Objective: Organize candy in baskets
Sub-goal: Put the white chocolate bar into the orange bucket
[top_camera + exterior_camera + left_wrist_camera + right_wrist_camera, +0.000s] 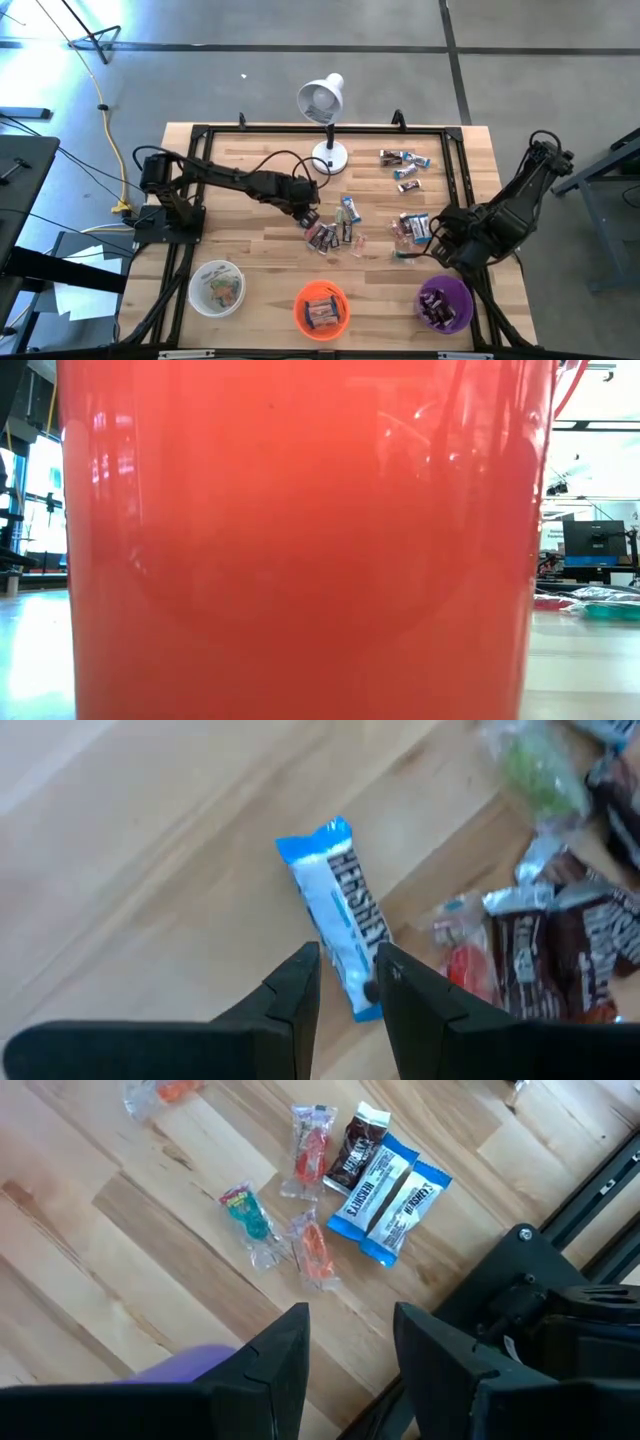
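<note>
- Over the wooden surface [250, 240], in the high view, the left end effector [310, 222] is seen low at the centre, at a cluster of candy [335, 232]. The right end effector [437, 240] is held above the right side, near the purple basket [445, 304]. The white basket [216, 287], orange basket [321, 308] and purple one are lined along the near edge, each holding candy. More candy [405, 165] is scattered beside a lamp [322, 100].
- In the low view, the picture is filled by the orange basket [300, 540].
- In the left wrist view, a blue bar [343, 905] lies on the table below the open fingers [295, 985], with brown bars [545, 955] just beside.
- In the right wrist view, the fingers [280, 1355] are spread over bare wood, holding nothing; two blue bars [390, 1200] and clear-wrapped sweets [285, 1230] lie beyond.
</note>
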You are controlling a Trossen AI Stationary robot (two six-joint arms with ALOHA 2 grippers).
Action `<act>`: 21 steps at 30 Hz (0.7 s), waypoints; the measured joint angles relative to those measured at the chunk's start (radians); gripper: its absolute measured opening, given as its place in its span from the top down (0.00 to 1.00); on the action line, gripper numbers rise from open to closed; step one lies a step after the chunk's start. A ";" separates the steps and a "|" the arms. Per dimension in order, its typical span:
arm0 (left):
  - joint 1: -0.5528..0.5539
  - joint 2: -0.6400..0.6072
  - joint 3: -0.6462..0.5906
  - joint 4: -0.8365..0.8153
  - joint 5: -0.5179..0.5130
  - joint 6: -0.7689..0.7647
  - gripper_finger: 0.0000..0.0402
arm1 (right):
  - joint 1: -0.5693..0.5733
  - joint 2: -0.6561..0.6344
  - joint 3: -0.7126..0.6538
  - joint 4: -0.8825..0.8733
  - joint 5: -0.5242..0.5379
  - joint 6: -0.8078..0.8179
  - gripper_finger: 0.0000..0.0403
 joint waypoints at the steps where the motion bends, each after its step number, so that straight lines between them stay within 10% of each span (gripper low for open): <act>1: 0.004 0.000 0.000 0.004 0.000 0.000 0.78 | -0.006 0.000 0.000 0.001 0.000 0.000 0.65; 21: 0.020 0.113 0.001 0.106 0.136 -0.122 0.78 | -0.028 0.000 0.000 0.013 -0.015 0.000 0.65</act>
